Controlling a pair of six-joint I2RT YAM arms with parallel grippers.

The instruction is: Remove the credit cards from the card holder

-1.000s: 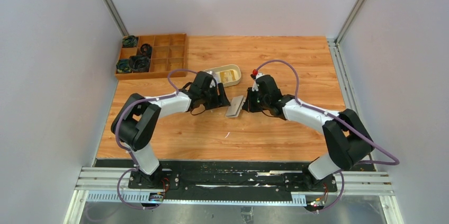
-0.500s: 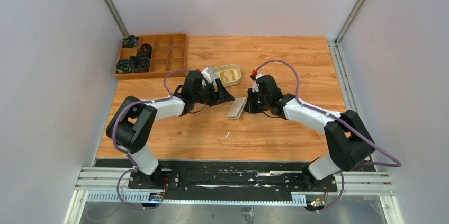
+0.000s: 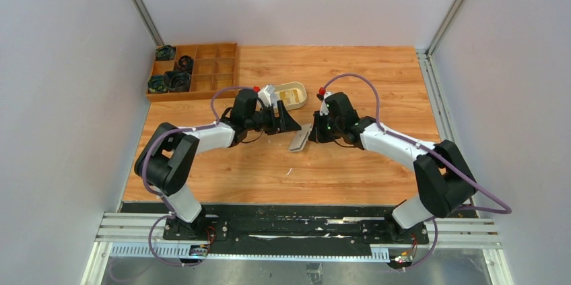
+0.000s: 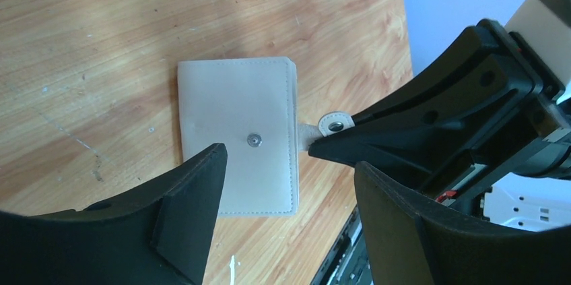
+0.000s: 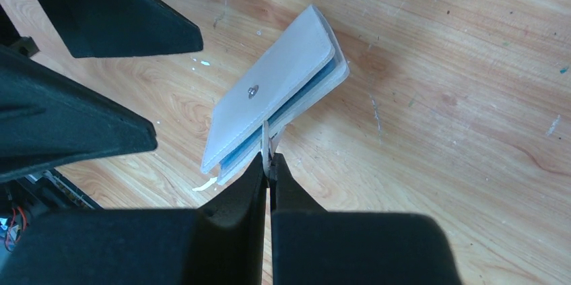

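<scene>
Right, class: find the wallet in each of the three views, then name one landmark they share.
Top external: wallet mid-table, between the left jaws and right jaws.
Left wrist: wallet at centre, stud facing the camera, seen between the open left jaws.
Right wrist: wallet upper middle, tilted, just above the shut right jaws.
Shared landmark: the right jaws pinching its snap tab.
</scene>
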